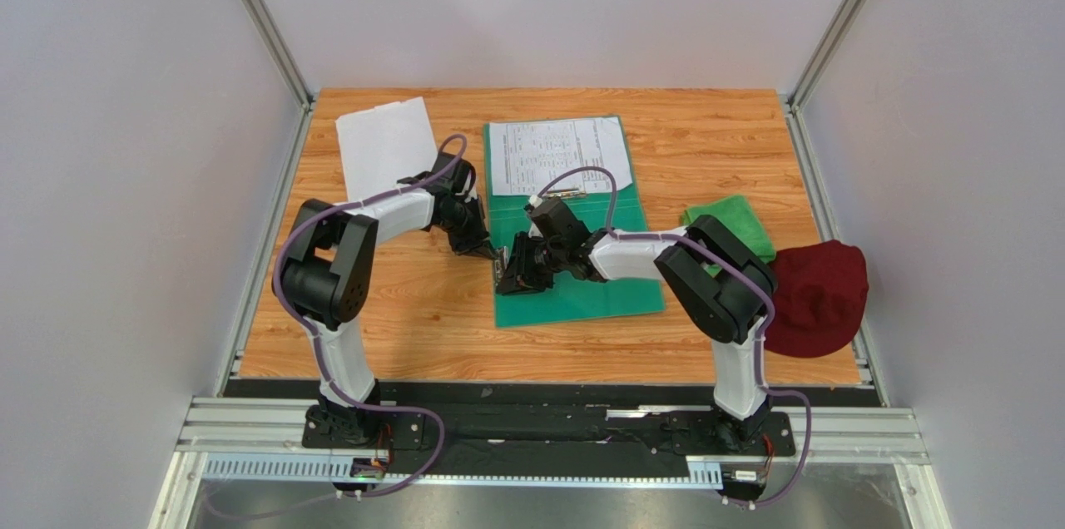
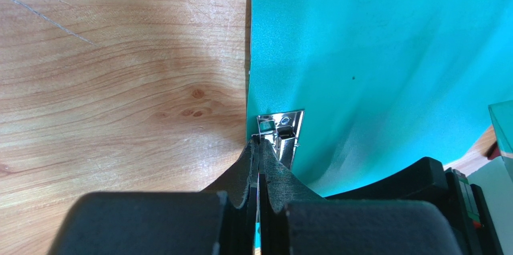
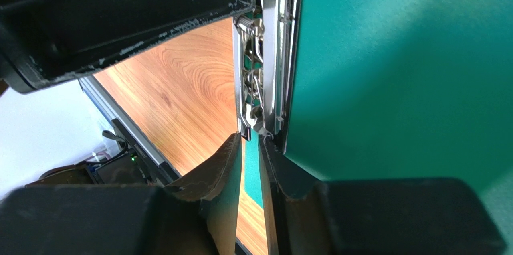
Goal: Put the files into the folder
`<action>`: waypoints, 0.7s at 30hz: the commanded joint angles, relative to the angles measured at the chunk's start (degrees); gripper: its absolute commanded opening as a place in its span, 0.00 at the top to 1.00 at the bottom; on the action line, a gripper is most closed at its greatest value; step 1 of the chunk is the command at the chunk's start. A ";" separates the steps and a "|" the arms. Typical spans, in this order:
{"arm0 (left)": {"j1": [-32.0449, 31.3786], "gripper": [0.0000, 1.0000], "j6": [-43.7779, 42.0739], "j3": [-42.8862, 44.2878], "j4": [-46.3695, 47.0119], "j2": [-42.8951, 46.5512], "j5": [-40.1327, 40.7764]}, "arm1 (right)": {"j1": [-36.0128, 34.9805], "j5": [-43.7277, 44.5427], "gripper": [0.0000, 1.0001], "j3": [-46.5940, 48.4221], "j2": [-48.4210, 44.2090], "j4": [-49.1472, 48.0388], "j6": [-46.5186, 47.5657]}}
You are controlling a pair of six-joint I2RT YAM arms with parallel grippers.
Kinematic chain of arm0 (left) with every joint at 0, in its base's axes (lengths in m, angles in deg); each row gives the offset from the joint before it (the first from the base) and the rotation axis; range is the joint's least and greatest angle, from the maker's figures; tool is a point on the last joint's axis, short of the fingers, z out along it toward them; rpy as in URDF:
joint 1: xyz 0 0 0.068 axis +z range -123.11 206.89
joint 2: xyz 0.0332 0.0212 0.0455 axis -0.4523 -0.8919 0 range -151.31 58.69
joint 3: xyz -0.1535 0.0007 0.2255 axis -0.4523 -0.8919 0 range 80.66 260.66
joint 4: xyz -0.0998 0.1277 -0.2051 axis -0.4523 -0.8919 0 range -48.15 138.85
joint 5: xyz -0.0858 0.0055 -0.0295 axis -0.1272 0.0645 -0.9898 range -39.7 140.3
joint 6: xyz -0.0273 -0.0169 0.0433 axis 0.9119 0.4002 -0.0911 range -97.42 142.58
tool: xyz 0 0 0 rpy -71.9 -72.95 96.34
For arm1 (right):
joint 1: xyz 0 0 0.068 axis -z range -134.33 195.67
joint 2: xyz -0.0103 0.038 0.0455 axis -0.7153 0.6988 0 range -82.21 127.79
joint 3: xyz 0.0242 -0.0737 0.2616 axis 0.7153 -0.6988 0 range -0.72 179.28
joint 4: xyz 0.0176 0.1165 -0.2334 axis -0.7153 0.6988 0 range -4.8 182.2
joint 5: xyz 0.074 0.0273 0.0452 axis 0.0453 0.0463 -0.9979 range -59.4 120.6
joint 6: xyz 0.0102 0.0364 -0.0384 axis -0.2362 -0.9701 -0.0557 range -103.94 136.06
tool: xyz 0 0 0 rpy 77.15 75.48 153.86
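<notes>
The teal-green folder [image 1: 588,292] lies open at mid table. One printed file sheet [image 1: 556,155] rests on its far half. A second sheet [image 1: 385,145], blank side up, lies at the back left. My left gripper [image 1: 491,255] and right gripper [image 1: 515,270] meet at the folder's left edge, at its metal clip [image 2: 288,129]. In the left wrist view my left gripper [image 2: 259,141] is shut, its tips on the clip's wire end, beside the folder [image 2: 373,56]. In the right wrist view my right gripper [image 3: 251,141] stands narrowly apart around the clip's [image 3: 265,56] near end.
A bright green folded cloth [image 1: 731,220] lies right of the folder. A maroon cap [image 1: 819,292] sits at the right table edge. Bare wood [image 1: 413,305] lies left of the folder. My left gripper's body [image 3: 120,14] fills the right wrist view's upper left.
</notes>
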 commanded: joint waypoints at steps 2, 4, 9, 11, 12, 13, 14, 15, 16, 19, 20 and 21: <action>-0.67 1.00 0.30 -1.80 -1.50 1.00 0.93 | -0.33 1.63 0.77 2.80 2.69 -1.56 0.54; -0.67 1.00 0.21 -1.97 -1.50 1.09 1.02 | -0.25 1.98 0.81 3.41 2.96 -1.12 0.71; -0.67 1.00 -0.58 -1.89 -1.59 1.01 0.93 | -0.25 3.29 0.93 4.03 2.96 1.16 2.12; -0.67 1.00 -1.02 -1.62 -1.77 0.74 1.02 | -0.25 3.74 0.96 3.86 2.52 3.00 2.99; -0.67 1.00 -1.54 -1.53 -2.03 0.65 1.19 | -0.25 3.82 0.95 3.94 2.34 3.62 3.26; -0.67 1.00 -1.72 -1.53 -2.12 0.57 1.11 | -0.25 3.48 0.93 4.12 2.26 3.63 3.70; -0.67 1.00 -1.81 -1.53 -2.12 0.39 1.02 | -0.25 3.39 0.90 4.21 2.08 3.63 3.79; -0.67 1.00 -1.98 -1.53 -2.21 0.30 0.76 | -0.07 2.69 0.88 4.29 2.17 3.45 3.62; -0.67 1.00 -2.07 -1.53 -2.21 0.22 0.75 | 0.02 2.16 0.89 4.38 2.34 3.11 3.27; -0.67 1.00 -2.25 -1.71 -2.12 0.21 0.67 | 0.46 0.14 0.91 4.47 2.95 1.96 1.60; -0.67 1.00 -2.42 -1.71 -2.21 0.13 0.84 | 0.72 -0.30 0.91 4.56 3.22 -0.13 1.24; -0.67 1.00 -2.51 -1.71 -2.29 0.13 0.84 | 0.89 -1.52 0.92 4.56 3.40 -0.59 0.55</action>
